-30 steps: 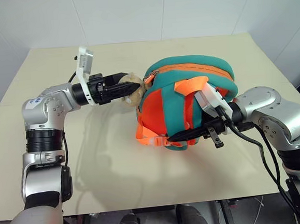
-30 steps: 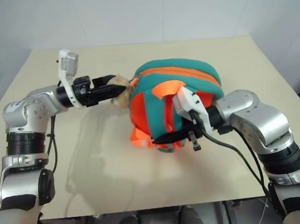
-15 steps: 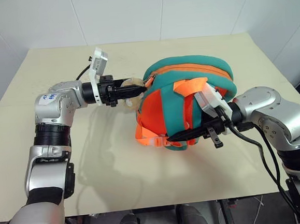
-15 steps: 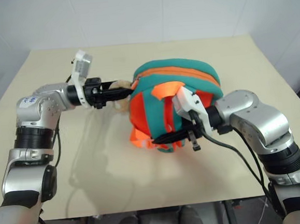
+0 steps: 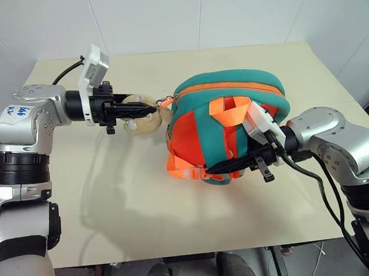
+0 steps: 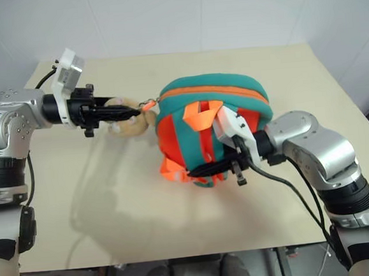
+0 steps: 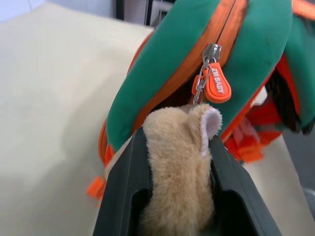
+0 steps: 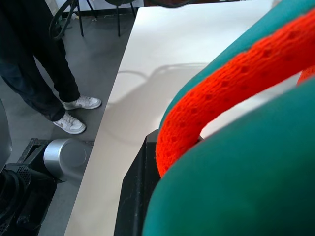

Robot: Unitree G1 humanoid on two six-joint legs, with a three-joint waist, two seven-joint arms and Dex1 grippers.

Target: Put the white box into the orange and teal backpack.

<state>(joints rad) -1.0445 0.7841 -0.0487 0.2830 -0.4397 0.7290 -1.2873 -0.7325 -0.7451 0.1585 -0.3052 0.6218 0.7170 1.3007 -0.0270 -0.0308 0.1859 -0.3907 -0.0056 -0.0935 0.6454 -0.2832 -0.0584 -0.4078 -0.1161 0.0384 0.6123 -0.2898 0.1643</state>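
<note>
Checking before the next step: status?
Left gripper shut on tan plush animal. Right gripper shut on orange-and-teal fabric backpack strap. Zipper closed.

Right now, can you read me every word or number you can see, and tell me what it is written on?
"ZM BABY" stands on the orange zipper pull of the orange and teal backpack.
Blue handwriting on the white sticker on the left arm is too small to read for sure.
</note>
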